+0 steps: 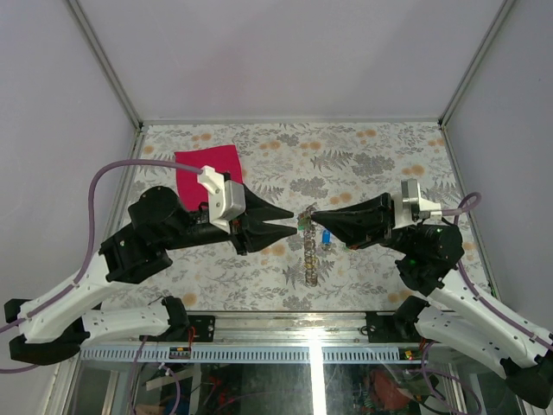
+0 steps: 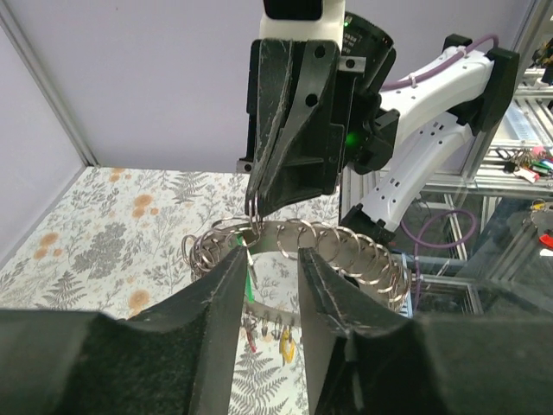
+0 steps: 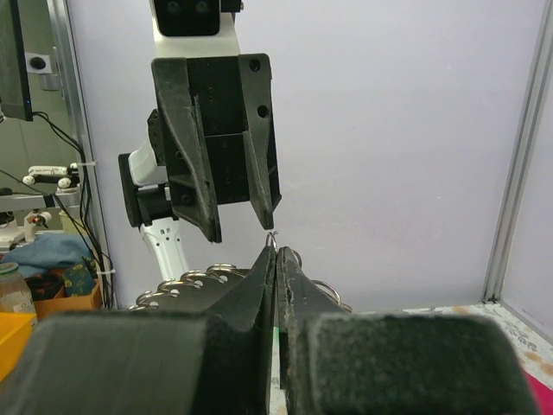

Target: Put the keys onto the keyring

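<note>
The keyring (image 2: 367, 257), a wide grey band edged with small wire loops, hangs tilted above the floral table; from above it shows edge-on (image 1: 309, 264). My right gripper (image 2: 253, 208) is shut on one small loop at its top. A green key (image 2: 250, 278) dangles just below that loop. Red (image 2: 251, 334) and yellow (image 2: 286, 342) keys hang from the ring's lower side, and a blue key (image 1: 326, 235) shows beside it. My left gripper (image 2: 272, 253) faces the right one (image 1: 314, 214) tip to tip, open, with nothing between its fingers.
A magenta cloth (image 1: 203, 169) lies at the back left of the table, behind my left arm. Pale walls enclose the table on three sides. A metal rail (image 1: 259, 322) runs along the near edge by the arm bases.
</note>
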Robot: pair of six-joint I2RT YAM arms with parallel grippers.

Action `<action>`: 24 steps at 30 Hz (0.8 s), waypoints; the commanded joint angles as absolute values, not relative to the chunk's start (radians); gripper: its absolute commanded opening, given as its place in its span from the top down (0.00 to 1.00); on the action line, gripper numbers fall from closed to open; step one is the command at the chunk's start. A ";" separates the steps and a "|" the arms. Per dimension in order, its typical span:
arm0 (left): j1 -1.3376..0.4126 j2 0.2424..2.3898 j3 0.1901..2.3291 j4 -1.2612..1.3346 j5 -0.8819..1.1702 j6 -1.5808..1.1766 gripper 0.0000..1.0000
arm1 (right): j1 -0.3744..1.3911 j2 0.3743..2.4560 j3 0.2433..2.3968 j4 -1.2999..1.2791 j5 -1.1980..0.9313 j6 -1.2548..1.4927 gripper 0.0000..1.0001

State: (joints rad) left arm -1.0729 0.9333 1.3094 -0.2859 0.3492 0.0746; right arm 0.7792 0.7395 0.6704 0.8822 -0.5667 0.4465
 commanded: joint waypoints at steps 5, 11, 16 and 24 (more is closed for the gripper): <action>-1.077 0.934 1.277 -0.104 0.358 0.041 0.65 | 0.782 0.726 0.735 0.917 -0.583 0.410 1.00; -1.077 0.970 1.290 -0.113 0.374 0.055 0.64 | 0.782 0.727 0.741 0.907 -0.607 0.407 1.00; -1.076 0.984 1.293 -0.120 0.367 0.065 0.69 | 0.782 0.720 0.741 0.902 -0.626 0.405 1.00; -1.076 0.996 1.297 -0.137 0.369 0.070 0.85 | 0.782 0.716 0.750 0.900 -0.641 0.403 1.00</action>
State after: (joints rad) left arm -1.0729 0.9901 1.2743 -0.1791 0.3599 0.0563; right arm 0.7788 0.7361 0.6872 0.8360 -0.6319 0.4168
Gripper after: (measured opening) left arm 0.181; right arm 0.010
